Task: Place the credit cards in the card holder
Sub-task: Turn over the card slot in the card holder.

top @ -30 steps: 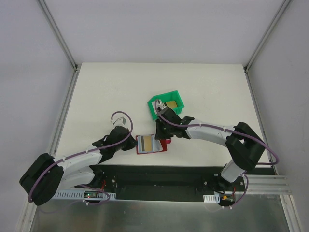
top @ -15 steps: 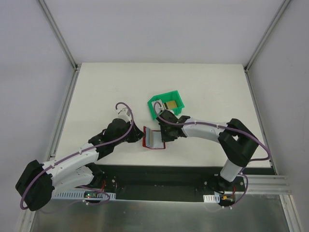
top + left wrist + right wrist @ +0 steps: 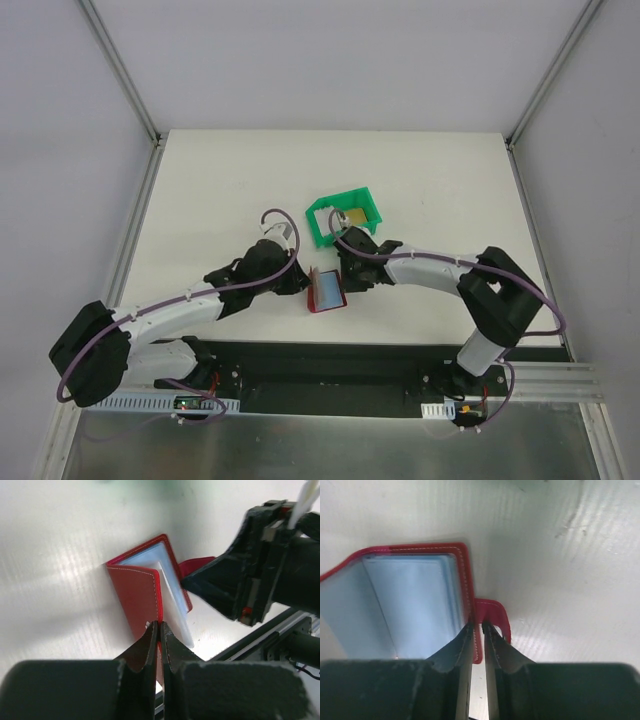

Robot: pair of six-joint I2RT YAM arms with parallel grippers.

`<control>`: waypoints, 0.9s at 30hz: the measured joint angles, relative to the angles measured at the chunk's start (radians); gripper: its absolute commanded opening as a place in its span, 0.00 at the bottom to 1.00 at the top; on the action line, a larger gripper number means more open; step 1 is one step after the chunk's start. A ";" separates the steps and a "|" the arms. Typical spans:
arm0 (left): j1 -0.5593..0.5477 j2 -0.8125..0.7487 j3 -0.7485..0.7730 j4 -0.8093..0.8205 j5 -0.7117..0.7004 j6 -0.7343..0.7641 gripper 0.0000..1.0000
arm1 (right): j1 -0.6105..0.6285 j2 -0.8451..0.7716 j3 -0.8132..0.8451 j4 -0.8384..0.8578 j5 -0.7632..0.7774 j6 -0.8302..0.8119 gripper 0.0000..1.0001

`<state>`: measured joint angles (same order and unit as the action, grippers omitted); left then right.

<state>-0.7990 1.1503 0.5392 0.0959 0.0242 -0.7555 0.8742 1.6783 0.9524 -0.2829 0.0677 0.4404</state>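
The card holder [image 3: 326,290], a dark red wallet with pale blue-grey pockets, stands half folded on the table between both grippers. My left gripper [image 3: 301,284] is shut on the edge of its left cover [image 3: 137,595]. My right gripper [image 3: 347,281] is shut on its right cover edge [image 3: 467,580], beside the snap tab [image 3: 492,611]. The pockets show in the right wrist view [image 3: 410,605]; no card shows in them. A golden-yellow credit card [image 3: 355,214] lies in the green bin.
The green plastic bin [image 3: 322,228] stands just behind the wallet and the right gripper. The black base plate [image 3: 320,365] runs along the table's near edge. The right gripper's body [image 3: 250,570] fills the right of the left wrist view.
My left gripper has moved right and lifted the left cover, folding the flat open wallet half shut. The golden card seen on the pockets is now hidden. The right gripper has moved across and down.
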 measured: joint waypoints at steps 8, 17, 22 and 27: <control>0.018 -0.119 -0.185 0.010 -0.098 -0.068 0.00 | -0.029 -0.111 -0.060 -0.004 0.034 -0.005 0.18; 0.022 -0.145 -0.293 0.032 -0.121 -0.120 0.00 | -0.002 -0.207 -0.056 0.058 -0.006 -0.013 0.18; 0.022 -0.128 -0.293 0.054 -0.132 -0.121 0.00 | 0.018 -0.160 -0.002 0.052 -0.035 -0.014 0.17; 0.022 -0.124 -0.293 0.062 -0.138 -0.121 0.00 | 0.019 -0.097 0.002 0.040 -0.063 -0.014 0.16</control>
<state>-0.7773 1.0264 0.2459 0.1577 -0.1135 -0.8761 0.8936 1.5810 0.9546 -0.2432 0.0044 0.4267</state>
